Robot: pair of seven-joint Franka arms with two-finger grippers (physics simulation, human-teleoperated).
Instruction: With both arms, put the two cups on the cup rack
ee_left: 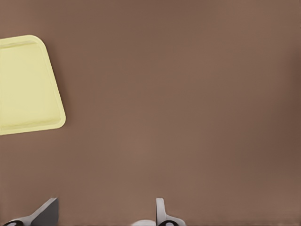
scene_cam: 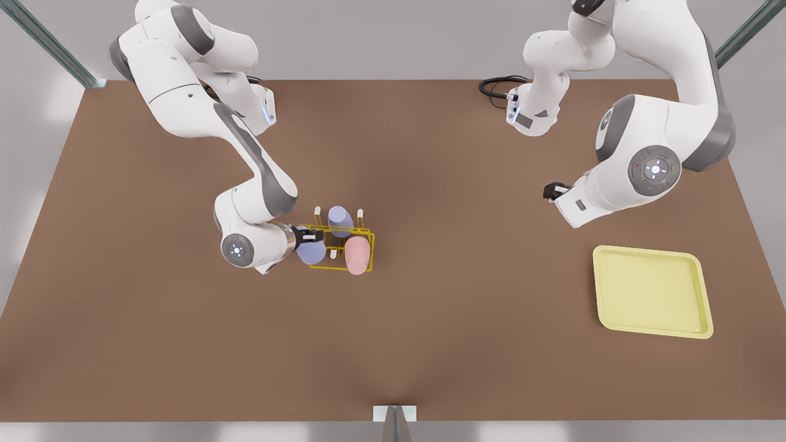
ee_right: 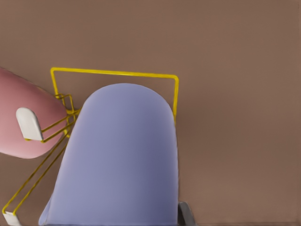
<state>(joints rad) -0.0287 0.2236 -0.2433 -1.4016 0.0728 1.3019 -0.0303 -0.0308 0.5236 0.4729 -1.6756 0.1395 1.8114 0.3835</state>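
The yellow wire cup rack (scene_cam: 372, 245) stands at the table's middle. A salmon-pink cup (scene_cam: 357, 255) sits upside down on its near right corner, and a lavender cup (scene_cam: 339, 221) on its far side. A second lavender cup (scene_cam: 311, 252) is at the rack's end on the front view's left, with my right gripper (scene_cam: 309, 236) shut on it. The right wrist view shows that cup (ee_right: 122, 155) close up over the rack wire (ee_right: 113, 73), the pink cup (ee_right: 14, 94) beside it and one finger (ee_right: 186, 214) against its side. My left gripper (scene_cam: 551, 191) (ee_left: 103, 214) waits open above bare table.
A pale-yellow flat tray (scene_cam: 651, 291) (ee_left: 28, 84) lies on the front view's right, near the left arm. A black cable (scene_cam: 497, 86) coils at the table's far edge. A white-tipped peg (ee_right: 29, 123) of the rack stands behind the pink cup.
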